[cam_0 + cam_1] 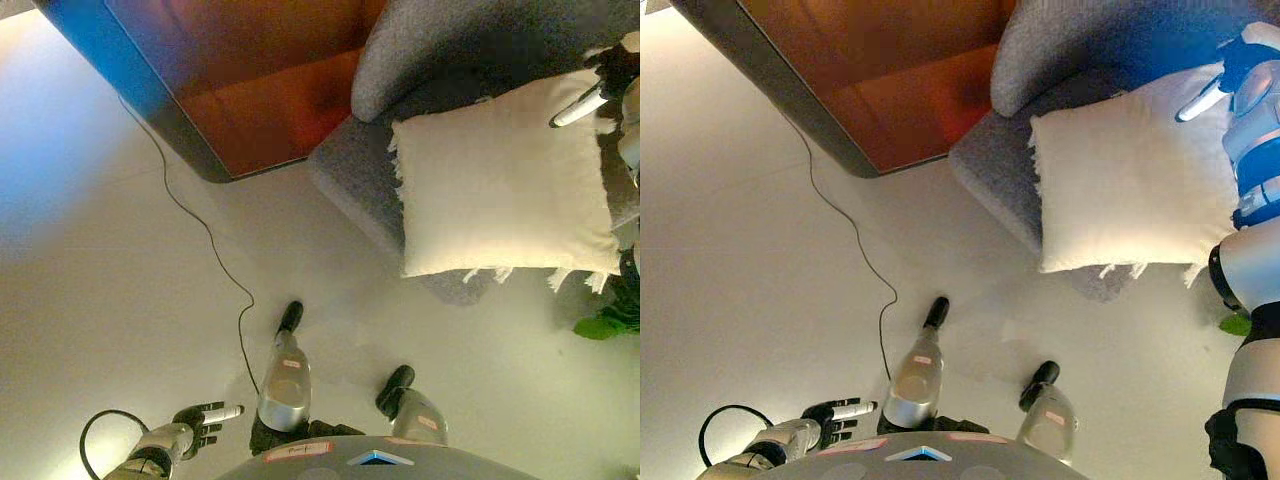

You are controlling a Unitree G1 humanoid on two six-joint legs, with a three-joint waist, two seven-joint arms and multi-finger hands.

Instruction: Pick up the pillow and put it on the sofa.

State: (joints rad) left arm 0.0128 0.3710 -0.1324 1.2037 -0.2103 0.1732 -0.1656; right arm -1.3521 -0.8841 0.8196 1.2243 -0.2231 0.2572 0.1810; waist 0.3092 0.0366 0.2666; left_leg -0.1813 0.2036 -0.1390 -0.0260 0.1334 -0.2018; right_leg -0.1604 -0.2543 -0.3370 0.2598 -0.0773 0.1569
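- The left hand [203,420] hangs low at the lower left above the pale floor [120,260], fingers straight and spread, holding nothing.
- A thin dark cord [205,230] trails across the floor.
- The cream pillow [500,180] lies flat on the seat of the grey sofa [345,175], its fringed lower edge over the seat's front edge.
- The right hand [1230,75] is at the pillow's far right corner; I cannot tell whether it grips the pillow.
- A reddish-brown panel [250,70] stands left of the sofa.
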